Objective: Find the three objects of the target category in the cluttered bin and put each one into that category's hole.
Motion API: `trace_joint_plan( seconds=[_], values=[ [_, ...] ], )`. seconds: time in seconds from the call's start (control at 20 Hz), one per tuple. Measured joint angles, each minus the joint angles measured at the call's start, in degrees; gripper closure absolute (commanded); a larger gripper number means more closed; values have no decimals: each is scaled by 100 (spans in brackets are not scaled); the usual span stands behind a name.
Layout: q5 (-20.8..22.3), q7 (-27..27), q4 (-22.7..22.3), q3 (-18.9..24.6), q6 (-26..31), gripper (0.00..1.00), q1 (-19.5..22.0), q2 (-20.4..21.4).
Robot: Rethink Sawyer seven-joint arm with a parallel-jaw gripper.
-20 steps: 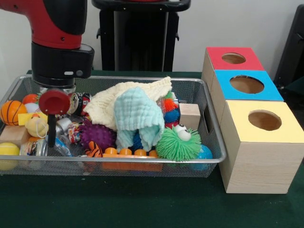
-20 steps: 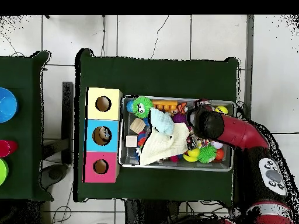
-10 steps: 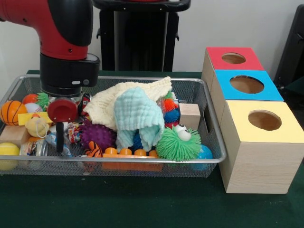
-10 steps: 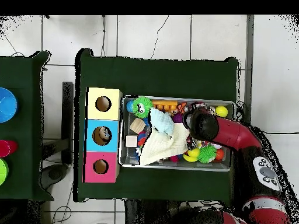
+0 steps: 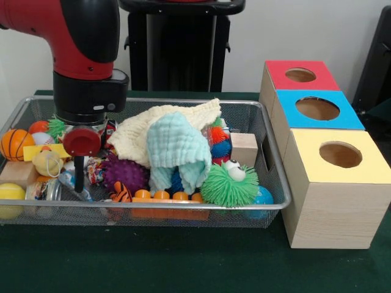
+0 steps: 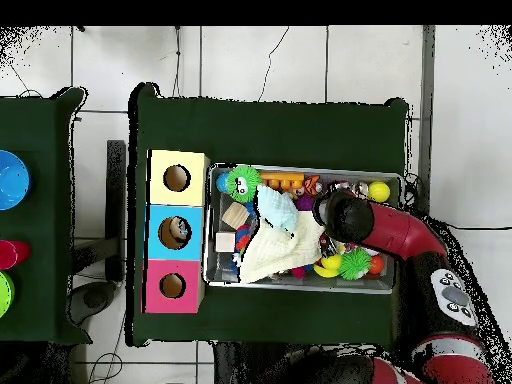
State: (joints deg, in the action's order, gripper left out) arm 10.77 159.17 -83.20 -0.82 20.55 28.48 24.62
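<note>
The wire mesh bin (image 5: 183,208) stands on the green table, full of toys; it also shows in the overhead view (image 6: 300,287). The blue-topped box's round hole (image 5: 317,108) is to the bin's right, the middle one of three boxes, and shows in the overhead view (image 6: 174,231). My gripper (image 5: 78,177) reaches down into the bin's left part, among small toys beside a purple spiky ball (image 5: 124,173). It holds nothing. In the overhead view the arm's wrist (image 6: 338,212) covers the gripper.
A cream cloth (image 5: 165,125) and a mint cloth (image 5: 177,149) lie over the bin's middle. Around them are a green spiky ball with eyes (image 5: 229,186), a wooden block (image 5: 244,148), a basketball (image 5: 15,144) and a yellow ball (image 5: 11,196). The red-topped box (image 5: 300,74) and yellow-topped box (image 5: 340,154) flank the blue one.
</note>
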Motion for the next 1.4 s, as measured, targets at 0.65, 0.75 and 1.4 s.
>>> trace_joint_plan(
  seconds=[0.65,0.75,1.4],
  values=[
    [-105,0,255,-648,1151,0,-444,60],
    [-106,0,396,-806,1157,0,-542,49],
    [-382,0,1403,-1246,1524,0,-878,-171]
  ],
)
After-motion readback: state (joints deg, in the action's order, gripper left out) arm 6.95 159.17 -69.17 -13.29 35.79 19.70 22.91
